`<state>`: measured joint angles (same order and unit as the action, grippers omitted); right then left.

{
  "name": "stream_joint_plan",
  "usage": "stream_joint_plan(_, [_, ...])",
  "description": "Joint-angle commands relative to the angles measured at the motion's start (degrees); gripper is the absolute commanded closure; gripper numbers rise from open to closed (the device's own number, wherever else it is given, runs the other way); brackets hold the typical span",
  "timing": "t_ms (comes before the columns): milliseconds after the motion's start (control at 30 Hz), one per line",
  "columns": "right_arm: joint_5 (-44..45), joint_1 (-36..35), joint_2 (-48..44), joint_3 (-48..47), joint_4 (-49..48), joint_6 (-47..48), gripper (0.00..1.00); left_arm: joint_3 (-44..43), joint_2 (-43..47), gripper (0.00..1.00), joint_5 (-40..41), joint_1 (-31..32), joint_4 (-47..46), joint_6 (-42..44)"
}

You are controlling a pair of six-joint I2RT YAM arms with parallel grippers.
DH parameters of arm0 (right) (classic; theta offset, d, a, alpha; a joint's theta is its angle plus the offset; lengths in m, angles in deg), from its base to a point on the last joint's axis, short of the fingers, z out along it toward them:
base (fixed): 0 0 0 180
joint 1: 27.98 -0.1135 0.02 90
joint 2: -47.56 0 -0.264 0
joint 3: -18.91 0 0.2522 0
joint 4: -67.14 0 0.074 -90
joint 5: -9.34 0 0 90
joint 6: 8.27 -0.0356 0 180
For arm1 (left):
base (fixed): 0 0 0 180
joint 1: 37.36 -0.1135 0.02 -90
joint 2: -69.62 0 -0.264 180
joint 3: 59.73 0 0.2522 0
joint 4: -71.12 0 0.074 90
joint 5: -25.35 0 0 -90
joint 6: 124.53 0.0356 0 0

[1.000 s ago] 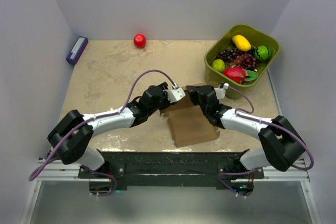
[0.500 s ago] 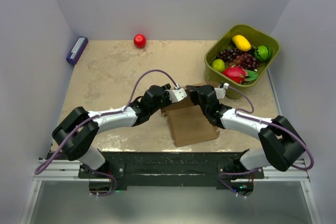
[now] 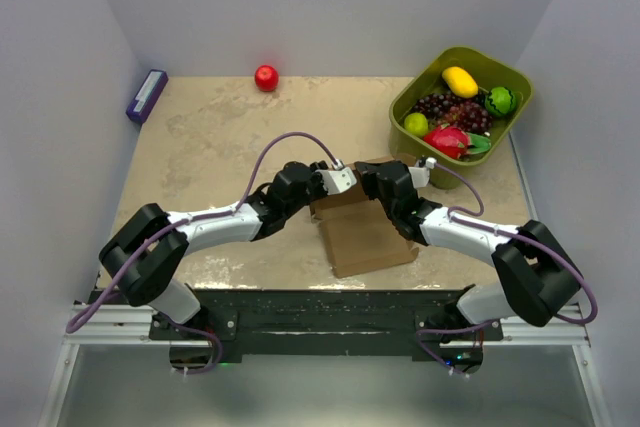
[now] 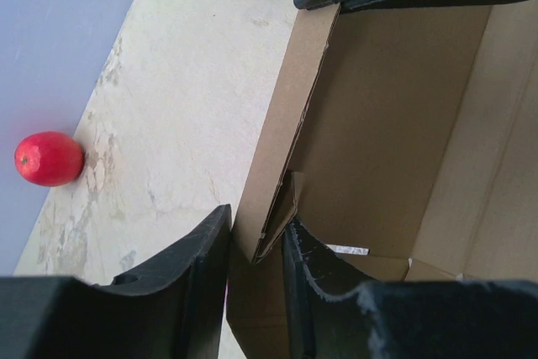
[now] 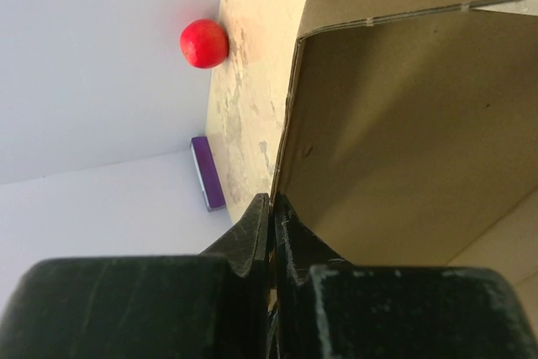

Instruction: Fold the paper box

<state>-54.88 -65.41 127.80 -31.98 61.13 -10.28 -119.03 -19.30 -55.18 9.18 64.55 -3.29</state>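
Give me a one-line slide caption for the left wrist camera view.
Left gripper straddling an upright flap of the brown paper box, a round red object beyond.

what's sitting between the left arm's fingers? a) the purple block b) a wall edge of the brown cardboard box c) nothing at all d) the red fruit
b: in the left wrist view the left fingers stand either side of a wall edge of the paper box.
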Motion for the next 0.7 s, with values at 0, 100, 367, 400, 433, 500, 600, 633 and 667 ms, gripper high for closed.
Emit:
stream_joint_plan(0, [-1.2,-0.3,0.3,-0.8,-2.7,1.3,1.00,-3.6,-0.5,0.71,-1.0,1.3,-3.2,0.9])
stream_joint_plan(100, [-1.6,-0.2,0.6,-0.8,-3.1,1.4,1.00,-4.2,-1.4,0.75,-0.8,1.7,-3.0,1.0])
stream_joint_plan(367, [-2.5,-0.2,1.6,-0.8,-4.0,1.4,1.00,-4.4,-2.7,0.93,1.9,3.5,-4.2,1.6])
stream_joint_plan(400, [-2.5,-0.2,1.5,-0.8,-3.9,1.4,1.00,-4.3,-3.0,0.95,2.1,3.6,-4.4,1.7])
stream_joint_plan(433, [-2.5,-0.2,1.6,-0.7,-3.8,1.4,1.00,-4.1,-3.1,0.97,2.6,3.7,-4.6,1.8])
stream_joint_plan(500, [-2.1,-0.2,1.4,-0.7,-3.6,1.3,1.00,-3.7,-3.2,1.00,3.2,4.1,-5.2,2.2])
stream_joint_plan(600, [-1.9,-0.3,1.3,-0.5,-3.5,1.3,1.00,-3.2,-3.1,1.00,3.2,4.4,-5.9,2.2])
stream_joint_plan(633, [-1.8,-0.2,1.2,-0.2,-3.4,1.2,1.00,-3.2,-3.2,1.00,3.4,4.4,-5.9,1.9])
stream_joint_plan(667, [-1.7,-0.3,1.1,-0.1,-3.4,0.8,1.00,-3.4,-3.4,0.98,4.0,4.4,-5.7,1.4])
